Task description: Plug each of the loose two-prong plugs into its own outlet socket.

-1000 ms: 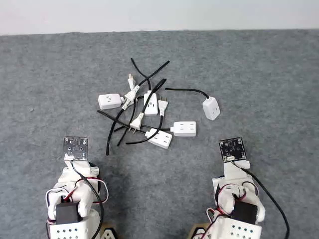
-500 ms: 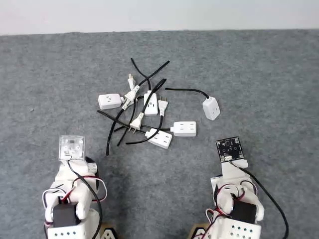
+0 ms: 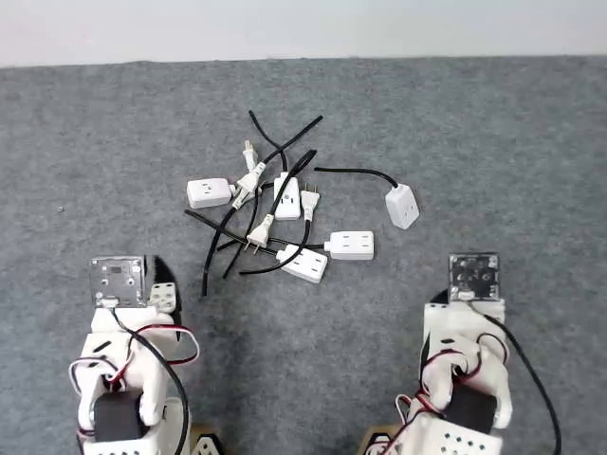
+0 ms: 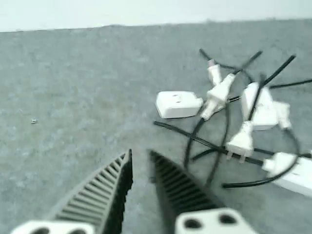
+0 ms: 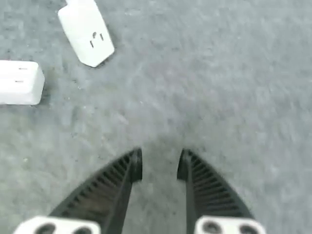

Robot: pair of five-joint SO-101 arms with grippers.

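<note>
High view: 4 loose plugs (image 3: 258,230) and 5 outlet sockets (image 3: 350,245) lie in 1 cord tangle (image 3: 275,204).
Left wrist view: left gripper (image 4: 140,155) narrowly parted, empty, short of the tangle.
Right wrist view: right gripper (image 5: 160,156) parted, empty, short of the tangle.

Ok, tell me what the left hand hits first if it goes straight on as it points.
Likely only bare carpet: the line from the left hand looks free, passing beside the white outlet block, though depth is unclear.
</note>
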